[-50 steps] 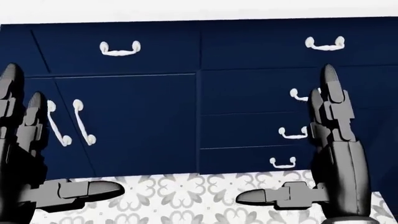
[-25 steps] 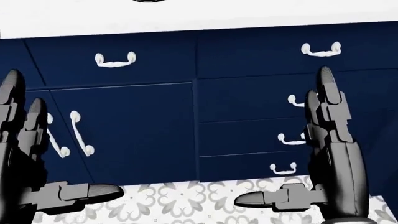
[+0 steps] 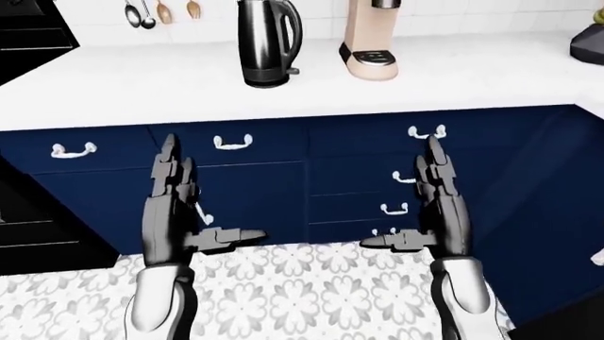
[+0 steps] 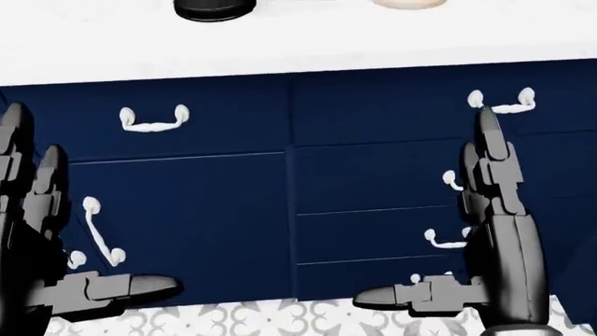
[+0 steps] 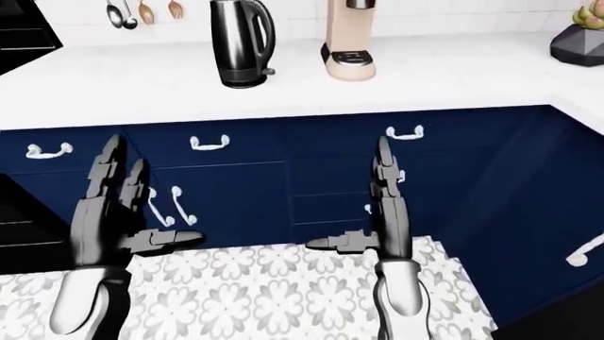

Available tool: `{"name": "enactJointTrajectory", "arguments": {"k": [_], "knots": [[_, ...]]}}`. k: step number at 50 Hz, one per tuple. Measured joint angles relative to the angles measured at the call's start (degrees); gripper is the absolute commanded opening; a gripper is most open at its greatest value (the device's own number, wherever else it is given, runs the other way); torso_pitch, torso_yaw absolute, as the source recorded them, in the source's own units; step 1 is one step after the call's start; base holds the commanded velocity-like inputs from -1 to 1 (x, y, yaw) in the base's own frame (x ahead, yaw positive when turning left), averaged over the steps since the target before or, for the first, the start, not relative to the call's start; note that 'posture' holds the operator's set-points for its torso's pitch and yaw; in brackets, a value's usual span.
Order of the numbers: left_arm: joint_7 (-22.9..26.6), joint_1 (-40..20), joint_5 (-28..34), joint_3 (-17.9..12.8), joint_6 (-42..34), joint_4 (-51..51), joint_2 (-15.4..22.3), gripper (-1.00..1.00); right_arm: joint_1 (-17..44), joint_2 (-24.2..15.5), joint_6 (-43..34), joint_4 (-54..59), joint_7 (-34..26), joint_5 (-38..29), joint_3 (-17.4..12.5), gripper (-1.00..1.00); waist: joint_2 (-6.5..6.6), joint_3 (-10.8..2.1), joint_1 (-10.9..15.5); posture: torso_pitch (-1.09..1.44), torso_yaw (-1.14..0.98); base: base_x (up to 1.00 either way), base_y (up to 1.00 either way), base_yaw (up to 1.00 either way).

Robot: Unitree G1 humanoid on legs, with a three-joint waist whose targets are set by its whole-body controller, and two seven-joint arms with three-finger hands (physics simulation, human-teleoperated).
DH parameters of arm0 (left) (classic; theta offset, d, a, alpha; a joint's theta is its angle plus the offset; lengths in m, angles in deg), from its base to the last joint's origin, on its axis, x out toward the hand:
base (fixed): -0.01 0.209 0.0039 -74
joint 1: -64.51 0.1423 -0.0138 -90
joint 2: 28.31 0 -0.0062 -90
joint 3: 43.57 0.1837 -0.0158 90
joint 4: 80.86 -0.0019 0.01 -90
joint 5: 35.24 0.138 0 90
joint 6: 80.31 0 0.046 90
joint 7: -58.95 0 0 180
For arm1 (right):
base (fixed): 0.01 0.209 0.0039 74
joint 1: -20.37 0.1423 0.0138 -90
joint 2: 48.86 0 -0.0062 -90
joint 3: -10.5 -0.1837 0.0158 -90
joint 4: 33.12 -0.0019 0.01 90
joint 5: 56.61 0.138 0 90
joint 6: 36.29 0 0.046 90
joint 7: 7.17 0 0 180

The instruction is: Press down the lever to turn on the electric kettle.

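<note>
Here, both hands are held open with fingers straight and thumbs turned inward: the left hand (image 3: 175, 205) and the right hand (image 3: 434, 205). Well above them, on the white counter (image 3: 141, 85), the kettle (image 3: 267, 41) is seen beside a coffee machine (image 3: 373, 39).

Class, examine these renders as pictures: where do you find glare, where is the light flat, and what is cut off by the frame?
Left-eye view: bright streaks of glare run down the kettle; the counter is evenly white, almost shadowless. Head view: only the kettle's base shows, cropped at the top edge; cabinets flat, sharp, no blur.
</note>
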Motion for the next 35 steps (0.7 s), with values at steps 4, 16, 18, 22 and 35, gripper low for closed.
{"name": "enactJointTrajectory", "arguments": {"k": [4, 16, 18, 22, 35], "knots": [[0.08, -0.85, -0.11, 0.25, 0.17, 0.66, 0.16, 1.00, 0.36, -0.01, 0.65, -1.08, 0.28, 0.29, -0.19, 1.00, -3.42, 0.84, 0.35, 0.00, 0.00, 0.00, 0.00, 0.00], [0.26, -0.77, -0.21, 0.84, 0.10, 0.98, -0.22, 1.00, 0.19, -0.36, 0.45, -1.01, 0.52, 0.22, -0.69, 1.00, -2.24, -1.03, -0.85, 0.00, 0.00, 0.00, 0.00, 0.11], [0.23, -0.80, -0.18, 0.82, 0.55, 1.05, -0.19, 1.00, 0.35, -0.35, 1.17, -1.70, 0.43, 0.27, -0.51, 1.00, -0.44, -0.72, -0.82, 0.00, 0.00, 0.00, 0.00, 0.18], [0.21, 0.09, 0.04, 0.26, 1.13, -1.12, 0.02, 1.00, 0.00, 0.24, 1.32, -0.22, 0.12, 0.35, 0.47, 1.00, 0.89, -0.95, 0.21, 0.00, 0.00, 0.00, 0.00, 0.18], [0.20, -0.69, -0.20, 1.09, -0.01, -0.12, -0.38, 1.00, -0.08, -0.37, 1.34, -0.73, 0.46, 0.10, -0.63, 1.00, -5.63, -0.86, -0.85, 0.00, 0.00, 0.00, 0.00, 0.22]]}}
